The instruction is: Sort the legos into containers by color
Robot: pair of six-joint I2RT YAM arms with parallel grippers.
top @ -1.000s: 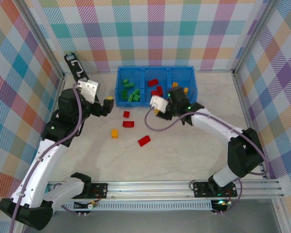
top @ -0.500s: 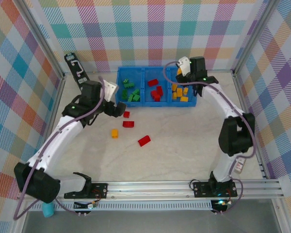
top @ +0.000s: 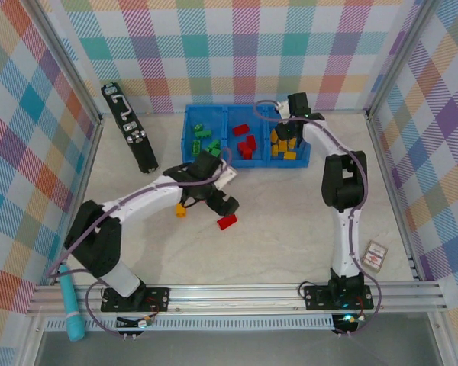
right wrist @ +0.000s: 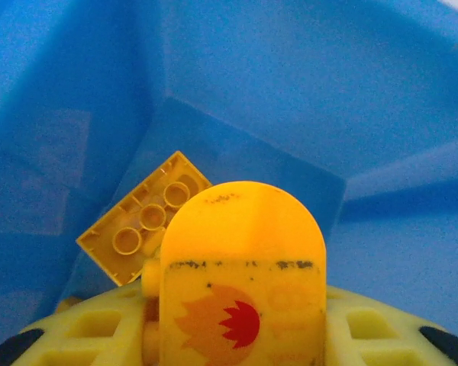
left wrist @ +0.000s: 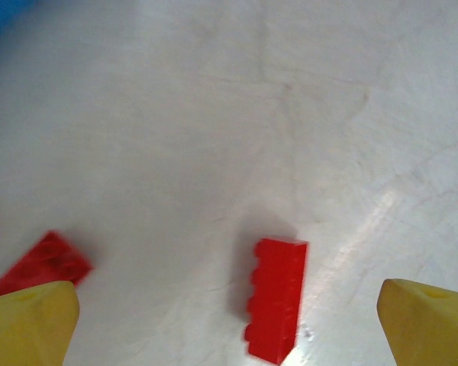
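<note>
My left gripper (top: 227, 204) hangs open just above a red lego (top: 227, 222) on the table. In the left wrist view that red lego (left wrist: 276, 297) lies between my yellow fingertips (left wrist: 29, 320), and a second red lego (left wrist: 38, 263) lies by the left one. A yellow lego (top: 181, 209) sits beside my left arm. My right gripper (top: 285, 137) is down in the right compartment of the blue tray (top: 248, 162), shut on a yellow-orange lego (right wrist: 243, 252) with a flame print. An upturned yellow lego (right wrist: 141, 221) lies behind it. Green legos (top: 206, 142) fill the left compartment and red legos (top: 246, 142) the middle one.
A black case (top: 128, 126) lies at the back left by the wall. A tan card (top: 375, 255) rests near the right front. A teal tube (top: 71, 305) lies across the front rail at its left end. Checked walls close in three sides.
My left arm swung from the left side to the table's middle, over the red lego. My right arm carried its yellow-orange lego from in front of the tray into the right compartment.
</note>
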